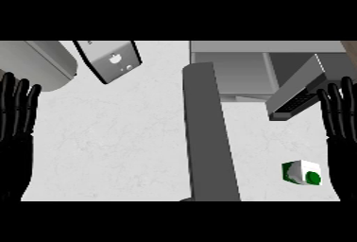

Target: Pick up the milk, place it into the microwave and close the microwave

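The milk (301, 172) is a small white carton with green markings, standing on the white counter at the lower right. Behind it, at the upper right, the microwave (241, 71) stands open, and its dark grey door (209, 137) swings out toward me down the middle of the view. My right hand (339, 123) rests open at the right edge, fingers up, just right of and above the milk, apart from it. At the left edge my left hand (15, 127) rests open too, fingers up, holding nothing.
A grey appliance (42, 61) sits at the upper left corner, with a tilted grey panel (109, 59) beside it. The microwave's control strip (300, 92) slants at the upper right. White counter (111, 142) spreads between the door and my left hand.
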Motion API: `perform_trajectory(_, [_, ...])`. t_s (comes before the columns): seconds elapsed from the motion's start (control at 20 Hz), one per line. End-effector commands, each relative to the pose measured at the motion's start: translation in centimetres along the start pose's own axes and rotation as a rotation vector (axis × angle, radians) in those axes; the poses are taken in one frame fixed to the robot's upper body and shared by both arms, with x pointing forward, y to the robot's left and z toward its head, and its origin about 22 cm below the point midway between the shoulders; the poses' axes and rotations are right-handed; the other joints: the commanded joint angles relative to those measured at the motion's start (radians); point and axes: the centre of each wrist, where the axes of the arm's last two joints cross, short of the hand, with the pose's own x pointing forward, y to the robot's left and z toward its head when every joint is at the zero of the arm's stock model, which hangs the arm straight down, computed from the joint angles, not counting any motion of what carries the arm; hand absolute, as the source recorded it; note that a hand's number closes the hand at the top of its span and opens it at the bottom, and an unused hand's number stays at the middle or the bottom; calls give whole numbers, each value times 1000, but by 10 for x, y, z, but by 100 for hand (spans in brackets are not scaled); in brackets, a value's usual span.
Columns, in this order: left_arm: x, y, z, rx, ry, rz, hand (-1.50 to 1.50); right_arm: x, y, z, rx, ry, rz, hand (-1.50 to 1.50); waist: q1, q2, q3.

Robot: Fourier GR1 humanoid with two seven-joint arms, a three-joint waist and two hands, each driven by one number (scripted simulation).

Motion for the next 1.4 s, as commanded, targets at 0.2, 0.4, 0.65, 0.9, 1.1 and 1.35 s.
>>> perform_trajectory(0.2, [-4,-3,-3,-2,13,30,-150,20,-7,37,106,-91,-76,-150,-13,-44,-6])
perform_trajectory(0.4, [-38,8,8,74,152,106,-150,41,-31,45,230,7,-65,-150,-17,-42,-7])
perform_trajectory(0.65, [-11,13,40,57,163,99,-150,46,-38,74,220,28,-52,-150,-9,-43,-6])
perform_trajectory(0.9, [18,43,55,43,148,107,-150,47,-40,89,132,48,4,-150,-4,-44,-6])
perform_trajectory(1.1, [9,42,64,44,152,109,-150,38,-49,99,115,81,39,-150,-7,-43,-6])
perform_trajectory(1.35, [11,64,71,37,146,117,-150,-6,-49,103,114,135,48,-150,-1,-42,-6])
